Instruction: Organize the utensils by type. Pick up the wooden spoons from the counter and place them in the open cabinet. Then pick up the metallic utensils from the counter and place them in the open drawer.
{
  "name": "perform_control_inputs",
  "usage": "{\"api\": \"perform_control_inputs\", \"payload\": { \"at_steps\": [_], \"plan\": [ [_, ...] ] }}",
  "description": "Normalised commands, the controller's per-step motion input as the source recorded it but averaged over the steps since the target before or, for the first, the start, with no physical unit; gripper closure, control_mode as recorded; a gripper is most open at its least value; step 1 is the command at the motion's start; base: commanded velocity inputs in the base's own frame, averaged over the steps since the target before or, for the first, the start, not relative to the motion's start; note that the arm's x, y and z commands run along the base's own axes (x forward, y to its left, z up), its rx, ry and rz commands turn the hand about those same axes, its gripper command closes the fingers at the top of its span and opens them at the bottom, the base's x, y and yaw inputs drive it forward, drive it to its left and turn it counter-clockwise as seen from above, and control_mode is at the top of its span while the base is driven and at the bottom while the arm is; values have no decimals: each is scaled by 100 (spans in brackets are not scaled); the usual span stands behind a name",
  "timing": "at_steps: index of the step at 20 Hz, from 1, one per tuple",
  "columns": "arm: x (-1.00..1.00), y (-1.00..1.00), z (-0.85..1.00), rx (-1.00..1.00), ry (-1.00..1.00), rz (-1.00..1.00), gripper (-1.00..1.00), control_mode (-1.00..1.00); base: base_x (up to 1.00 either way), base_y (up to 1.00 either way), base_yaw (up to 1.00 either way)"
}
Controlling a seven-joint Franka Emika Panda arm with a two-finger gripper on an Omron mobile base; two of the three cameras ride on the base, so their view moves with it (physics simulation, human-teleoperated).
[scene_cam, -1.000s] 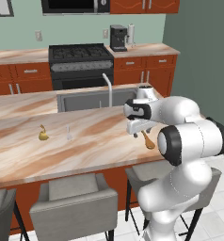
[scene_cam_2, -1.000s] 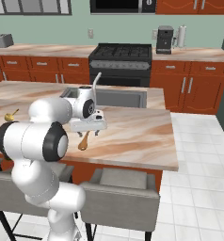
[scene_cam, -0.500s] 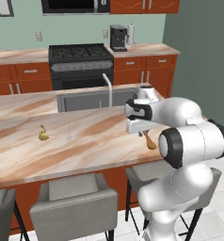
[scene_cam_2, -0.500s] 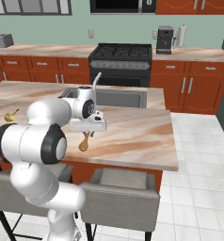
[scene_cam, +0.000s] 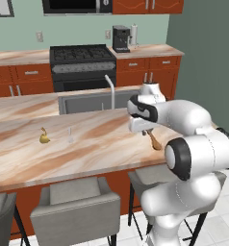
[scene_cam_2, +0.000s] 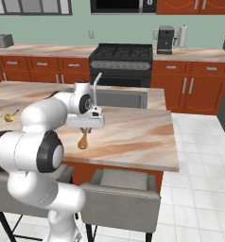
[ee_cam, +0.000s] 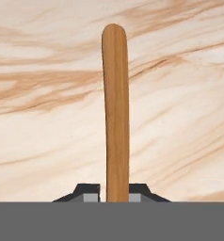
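I see my hand (ee_cam: pixel 115 192) pinching the big spoon (ee_cam: pixel 116 113) by its handle, low over the surface (ee_cam: pixel 48 141).

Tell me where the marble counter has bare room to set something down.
The pinkish-tan marble counter is bare between the thin silvery utensil and the large tan wooden spoon, and along its near edge. Right of the gripper, out to the corner, is bare too. Crowded: beside the small yellow wooden spoon and utensil.
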Motion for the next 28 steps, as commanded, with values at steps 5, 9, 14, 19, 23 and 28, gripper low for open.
{"api": "perform_control_inputs", "payload": {
  "at_steps": [5,9,14,19,23,28],
  "plan": [
    [0,34,58,0,0,2,100,-100,0,0,0],
    [-12,45,41,0,0,14,100,-100,0,0,0],
    [-25,62,19,0,0,27,100,-100,0,0,0],
    [-18,50,16,0,0,53,100,-100,0,0,0],
    [-8,27,28,-5,-2,67,100,-100,0,0,0],
    [-10,25,19,-13,0,79,100,-100,0,0,0]
  ]
}}
